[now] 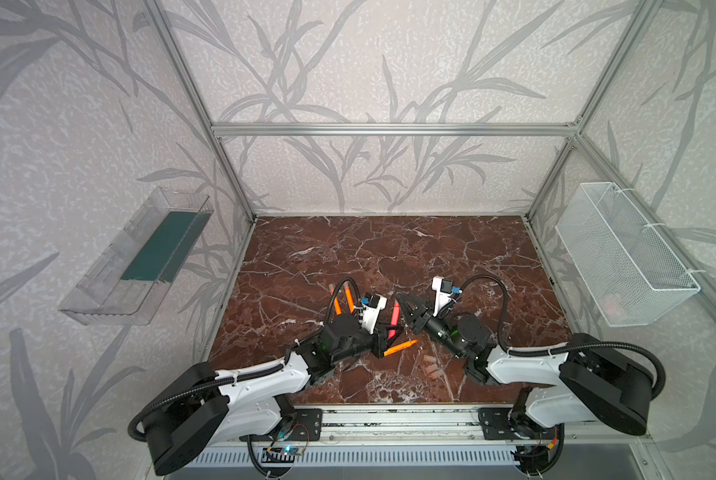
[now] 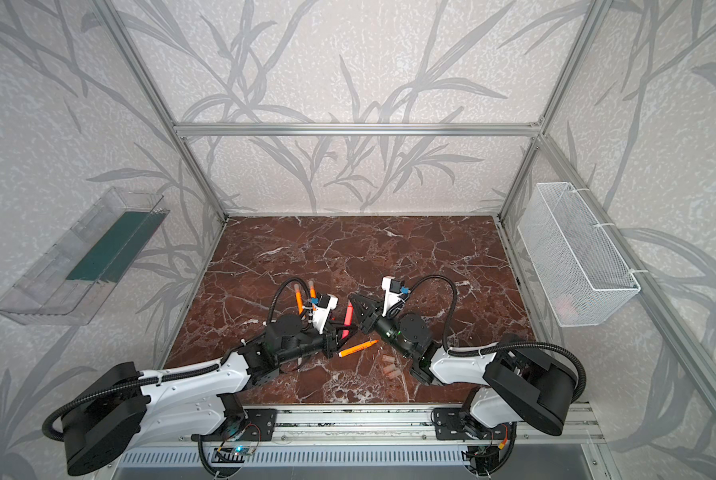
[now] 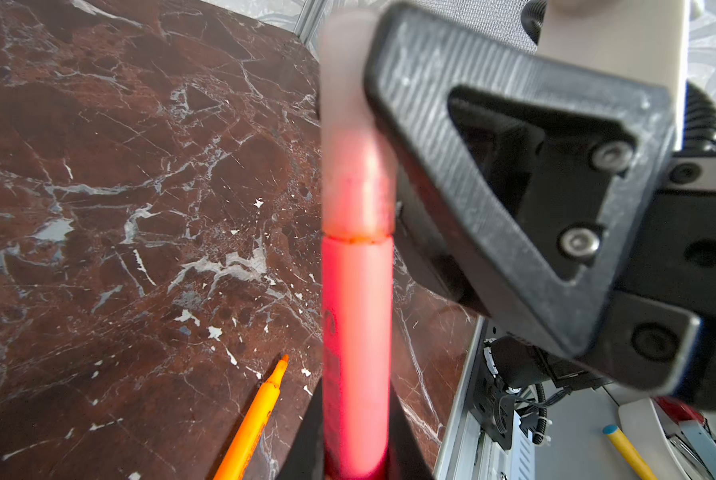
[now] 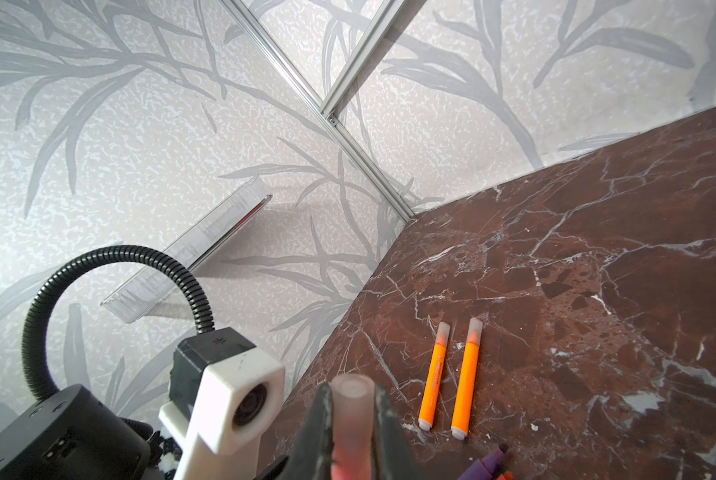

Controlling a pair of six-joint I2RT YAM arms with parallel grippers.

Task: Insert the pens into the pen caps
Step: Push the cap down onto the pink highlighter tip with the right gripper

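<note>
Nearest us, three loose pen caps (image 1: 432,367) lie on the marble table (image 1: 389,257), right of centre. Just beyond them is an uncapped orange pen (image 1: 400,347). We read both as queued.

Mid-table, lifted off the surface:
- left gripper (image 3: 356,451) is clamped on the butt half of the red-pink pen (image 3: 356,332)
- right gripper (image 4: 352,432) is clamped on a cap (image 4: 352,395) at the pen's tip end

We think it's held two-handed so pen and cap share one axis and each side braces the other's push. In the left wrist view the cap rim meets the barrel at a seam, so we judge it seated or nearly so.

Further back, two capped orange pens (image 4: 466,374) lie side by side, clear of the work zone. Probably done. A purple pen (image 4: 489,461) pokes into the right wrist view, tip bare.
</note>
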